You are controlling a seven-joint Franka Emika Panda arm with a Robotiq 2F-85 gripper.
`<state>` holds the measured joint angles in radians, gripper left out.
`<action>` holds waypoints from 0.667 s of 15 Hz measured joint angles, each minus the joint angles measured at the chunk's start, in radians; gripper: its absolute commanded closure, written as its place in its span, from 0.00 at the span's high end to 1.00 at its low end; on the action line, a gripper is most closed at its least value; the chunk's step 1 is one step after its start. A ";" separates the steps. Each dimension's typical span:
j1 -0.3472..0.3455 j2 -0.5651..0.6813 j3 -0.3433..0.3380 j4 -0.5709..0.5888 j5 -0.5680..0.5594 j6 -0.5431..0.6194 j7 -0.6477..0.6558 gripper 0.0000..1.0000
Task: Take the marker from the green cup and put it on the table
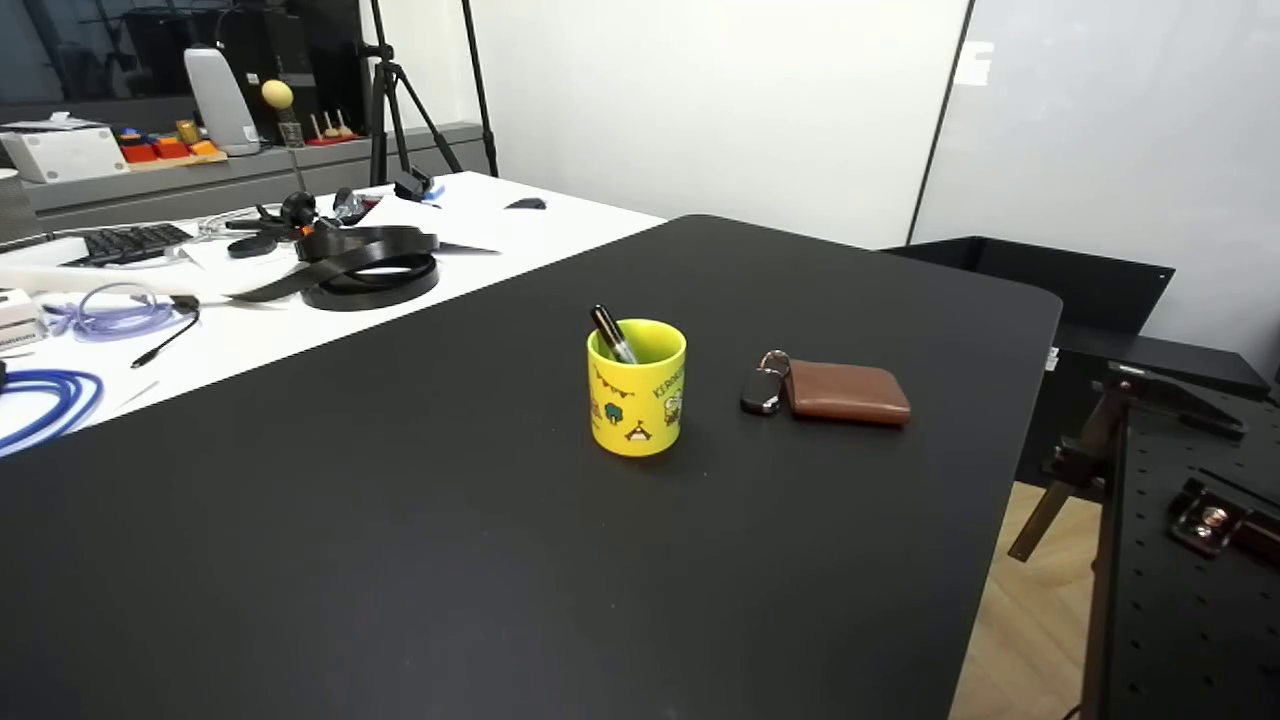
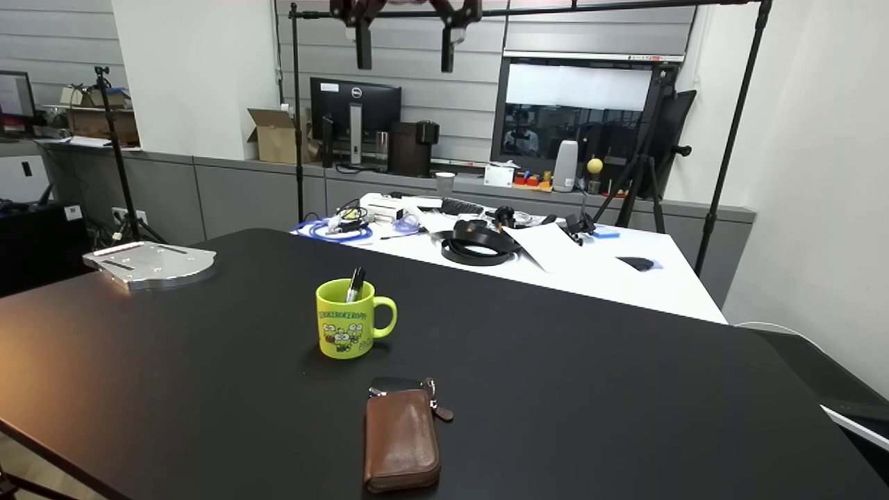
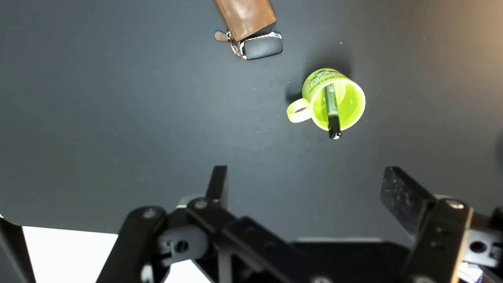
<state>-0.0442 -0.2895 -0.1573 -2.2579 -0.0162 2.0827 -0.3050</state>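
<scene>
Black table (image 2: 590, 389) under a wide-spread gripper (image 2: 405, 69)

The table spans the lower frame in an exterior view; the gripper hangs top centre, jaws far apart around air. The green cup (image 2: 345, 326) stands left of centre, the brown wallet (image 2: 401, 441) lies near bottom centre, and the marker (image 2: 355, 285) tilts inside the cup, dark end above the rim.
</scene>
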 measured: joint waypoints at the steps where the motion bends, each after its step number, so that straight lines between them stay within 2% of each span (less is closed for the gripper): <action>1: 0.012 0.033 0.009 0.004 0.000 0.016 -0.016 1.00; 4: 0.025 0.123 0.032 0.031 -0.001 0.030 -0.026 1.00; 7: 0.023 0.142 0.032 0.046 -0.001 0.030 -0.030 1.00; 10: 0.024 0.160 0.045 0.041 0.019 0.091 -0.028 1.00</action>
<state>-0.0207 -0.1294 -0.1118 -2.2169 0.0030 2.1739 -0.3333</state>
